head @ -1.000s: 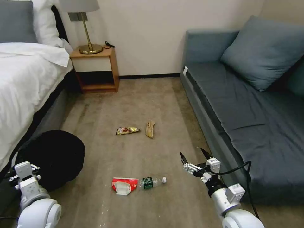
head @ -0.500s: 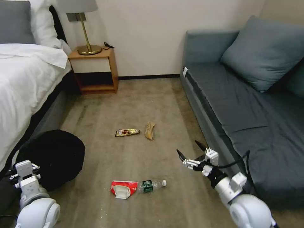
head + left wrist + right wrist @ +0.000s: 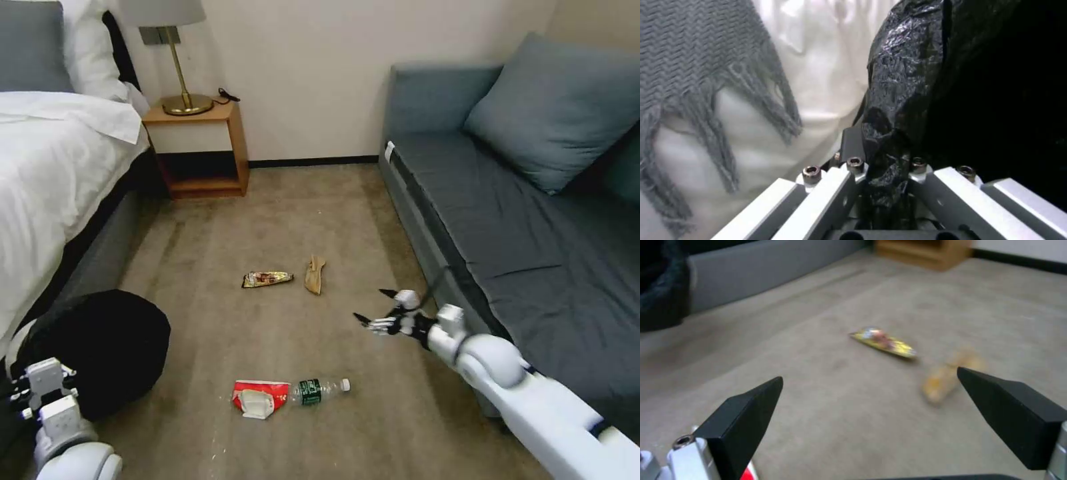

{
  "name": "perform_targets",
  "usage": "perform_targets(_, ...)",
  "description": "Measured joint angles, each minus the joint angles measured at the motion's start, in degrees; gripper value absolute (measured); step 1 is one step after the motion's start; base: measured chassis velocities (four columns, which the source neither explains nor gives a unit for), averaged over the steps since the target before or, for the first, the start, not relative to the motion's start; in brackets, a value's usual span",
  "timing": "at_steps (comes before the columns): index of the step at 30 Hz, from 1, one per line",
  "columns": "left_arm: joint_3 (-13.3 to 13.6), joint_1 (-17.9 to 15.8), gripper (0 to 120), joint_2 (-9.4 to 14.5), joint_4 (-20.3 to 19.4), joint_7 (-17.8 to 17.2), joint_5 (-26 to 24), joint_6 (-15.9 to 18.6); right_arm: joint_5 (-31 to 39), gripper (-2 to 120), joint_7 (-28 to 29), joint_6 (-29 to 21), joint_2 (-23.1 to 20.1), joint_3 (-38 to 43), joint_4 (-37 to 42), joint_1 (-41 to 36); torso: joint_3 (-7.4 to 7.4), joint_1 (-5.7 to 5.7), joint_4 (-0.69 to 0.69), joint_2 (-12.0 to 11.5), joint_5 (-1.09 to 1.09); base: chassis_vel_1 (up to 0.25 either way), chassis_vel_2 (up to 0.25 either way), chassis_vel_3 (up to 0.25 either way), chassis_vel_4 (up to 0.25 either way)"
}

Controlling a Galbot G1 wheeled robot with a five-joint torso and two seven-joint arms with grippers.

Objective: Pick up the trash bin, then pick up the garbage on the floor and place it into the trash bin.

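The right gripper (image 3: pixel 373 307), its black fingers spread wide with nothing between them, hangs above the carpet (image 3: pixel 280 220). Just ahead of it lie the tan peel (image 3: pixel 315 273) and snack packet (image 3: pixel 267 278); the bottle (image 3: pixel 320 389) and red-and-white wrapper (image 3: pixel 257 397) lie behind it, nearer the robot. The left gripper (image 3: pixel 882 173) pinches the bag-wrapped rim of the trash bin (image 3: pixel 100 347).

Bottle (image 3: pixel 321 389) just right of wrapper (image 3: pixel 260 396); peel (image 3: pixel 315 274) right of packet (image 3: pixel 267 279).

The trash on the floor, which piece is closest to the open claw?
The tan peel. It lies just ahead of the open right gripper, nearer than the snack packet, bottle or red wrapper.
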Motion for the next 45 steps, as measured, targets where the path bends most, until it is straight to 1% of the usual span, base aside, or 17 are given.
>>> perform_targets(2, -0.02, 0.31, 3, -0.87, 0.17, -0.31, 0.99, -0.5, 0.24, 100, -0.3, -0.69, 3.34, -6.7, -3.66, 6.16, 0.0, 0.0, 0.03, 0.0, -0.02, 0.0, 0.0, 0.0, 0.0)
perform_targets(4, -0.02, 0.65, 3, -1.42, -0.03, -0.48, 1.25, -0.6, 0.7, 100, -1.0, -1.31, 5.68, -12.1, -6.57, 10.25, 0.0, 0.0, 0.04, 0.0, -0.01, 0.0, 0.0, 0.0, 0.0)
perform_targets(5, -0.02, 0.65, 3, -1.42, -0.03, -0.48, 1.25, -0.6, 0.7, 100, -1.0, -1.31, 5.68, -12.1, -6.57, 10.25, 0.0, 0.0, 0.04, 0.0, -0.01, 0.0, 0.0, 0.0, 0.0)
perform_targets(8, -0.09, 0.79, 3, -1.98, -0.49, -0.67, 1.47, -0.84, 0.84, 100, -2.06, -1.51, 7.7, -18.12, -9.96, 14.22, 0.0, 0.0, 0.03, 0.0, -0.02, 0.0, 0.0, 0.0, 0.0)
perform_targets(9, -0.14, 0.77, 3, -2.39, -0.86, -0.82, 1.67, -0.99, 0.8, 100, -2.82, -1.53, 9.22, -22.3, -12.39, 16.63, 0.0, 0.0, 0.01, 0.0, -0.02, 0.0, 0.0, 0.0, 0.0)
perform_targets(10, -0.14, 0.77, 3, -2.39, -0.86, -0.82, 1.67, -0.99, 0.8, 100, -2.82, -1.53, 9.22, -22.3, -12.39, 16.63, 0.0, 0.0, 0.01, 0.0, -0.02, 0.0, 0.0, 0.0, 0.0)
perform_targets(12, -0.14, 0.61, 3, -2.81, -2.01, -0.87, 1.81, -0.8, 0.4, 100, -3.74, -1.53, 12.31, -27.86, -16.3, 19.49, 0.0, 0.0, -0.01, 0.01, -0.03, 0.0, 0.0, 0.0, 0.0)
perform_targets(14, 0.13, 0.18, 3, -2.93, -3.8, -0.88, 2.15, 0.31, 0.07, 100, -4.24, -1.52, 16.03, -31.37, -19.55, 20.12, 0.0, 0.0, 0.0, 0.0, 0.0, 0.0, 0.0, 0.0, 0.0)
perform_targets(15, 0.13, 0.18, 3, -2.93, -3.8, -0.88, 2.15, 0.31, 0.07, 100, -4.24, -1.52, 16.03, -31.37, -19.55, 20.12, 0.0, 0.0, 0.0, 0.0, 0.0, 0.0, 0.0, 0.0, 0.0)
perform_targets(18, 0.65, 0.16, 3, -3.44, -5.76, -0.88, 2.77, 1.38, -0.98, 100, -4.54, -1.38, 19.57, -34.47, -22.87, 19.24, 0.0, 0.0, 0.0, 0.0, 0.0, 0.0, 0.0, 0.0, 0.0)
perform_targets(19, 0.65, 0.16, 3, -3.44, -5.76, -0.88, 2.77, 1.38, -0.98, 100, -4.54, -1.38, 19.57, -34.47, -22.87, 19.24, 0.0, 0.0, 0.0, 0.0, 0.0, 0.0, 0.0, 0.0, 0.0)
perform_targets(24, 1.15, 0.74, 3, -4.45, -7.44, -0.88, 3.28, 1.74, -2.86, 100, -4.82, -0.68, 22.93, -36.89, -26.82, 18.35, 0.0, 0.0, -0.01, 0.0, -0.01, 0.0, 0.0, 0.0, 0.0)
perform_targets(27, 1.26, 1.08, 3, -5.32, -8.03, -0.98, 3.65, 1.74, -5.4, 100, -4.83, 0.81, 27.81, -37.49, -32.9, 17.08, -0.01, 0.0, 0.0, 0.01, -0.01, 0.0, 0.0, 0.0, 0.0)
perform_targets(28, 1.26, 1.08, 3, -5.32, -8.03, -0.98, 3.65, 1.74, -5.4, 100, -4.83, 0.81, 27.81, -37.49, -32.9, 17.08, -0.01, 0.0, 0.0, 0.01, -0.01, 0.0, 0.0, 0.0, 0.0)
perform_targets(31, 1.22, 1.62, 3, -5.87, -8.62, -1.09, 3.94, 1.64, -8.2, 100, -4.58, 2.14, 30.59, -37.0, -37.04, 16.09, -0.01, 0.0, 0.0, 0.0, -0.01, 0.0, 0.0, 0.0, 0.0)
perform_targets(37, 1.08, 3.31, 3, -6.41, -9.4, -1.15, 5.35, 0.93, -11.85, 100, -4.16, 3.66, 33.06, -36.65, -41.43, 15.2, -0.01, 0.0, 0.0, 0.0, 0.0, 0.0, 0.0, 0.0, 0.0)
perform_targets(45, 1.02, 4.24, 3, -7.55, -9.4, -1.2, 6.49, -0.54, -15.5, 99, -4.84, 5.02, 34.94, -35.34, -46.14, 15.01, -0.01, 0.0, 0.0, 0.0, 0.0, 0.0, 0.0, 0.0, 0.0)
